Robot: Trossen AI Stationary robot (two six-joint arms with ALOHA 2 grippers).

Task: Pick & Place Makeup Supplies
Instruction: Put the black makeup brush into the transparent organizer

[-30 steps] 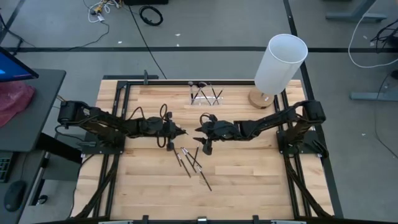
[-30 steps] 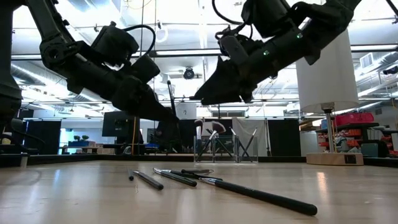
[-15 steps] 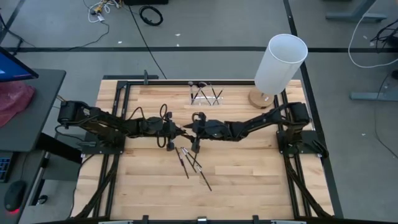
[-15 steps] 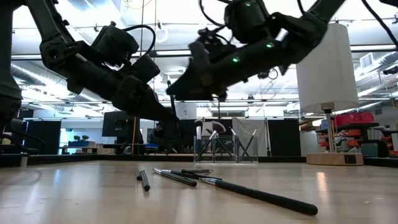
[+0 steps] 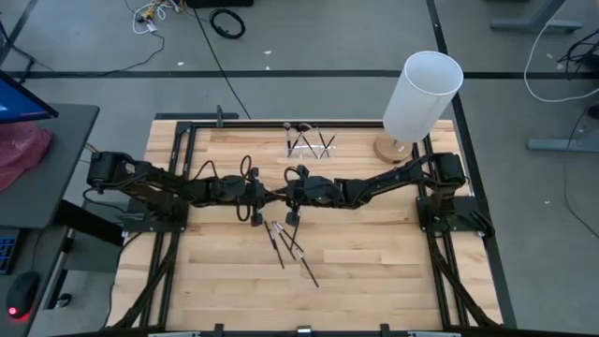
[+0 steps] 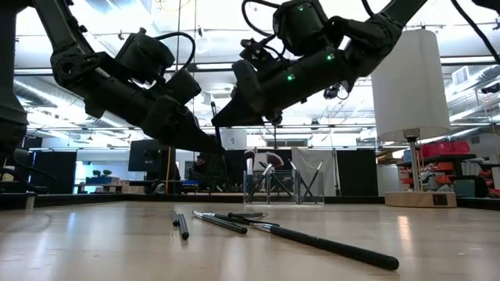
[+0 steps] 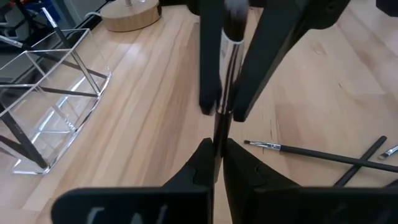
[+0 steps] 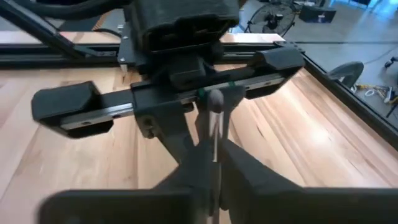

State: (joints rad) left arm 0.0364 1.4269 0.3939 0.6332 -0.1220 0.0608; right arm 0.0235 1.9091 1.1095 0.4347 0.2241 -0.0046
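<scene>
A thin dark makeup brush [image 7: 225, 93] with a silvery ferrule and bristle tip [image 7: 235, 14] stands upright in the air over the table's middle. My left gripper [image 5: 270, 195] comes at it from the left and my right gripper [image 5: 284, 195] from the right; both are shut on it. In the low view the brush [image 6: 212, 117] shows as a thin upright line between the two arms. Several more makeup supplies [image 5: 290, 245] lie flat on the wood below, toward the near side, also in the low view [image 6: 234, 222]. My left gripper pinches the brush's dark handle low down [image 7: 219, 148] between its two fingers, slanting down from the table's left, across the handle. The brush stands upright, bristles up, clear of the table. My right gripper pinches the same brush [image 8: 215, 155] between its two fingers, above the left gripper's hold at the ferrule [image 7: 231, 53]. It comes slanting down from the table's right, fingers [image 7: 210, 74] across the brush.
A small clear holder [image 5: 309, 142] with brushes in it stands at the far middle, also seen in the low view [image 6: 273, 186]. A tall white cylinder [image 5: 423, 94] on a wooden base stands at the far right. A long dark brush [image 6: 328, 243] lies nearest the front.
My right gripper has moved toward the table's left, up to the left gripper, rolled a little, and shut on the brush that the left gripper holds still. On the table a short dark stick at the left of the pile has turned about.
</scene>
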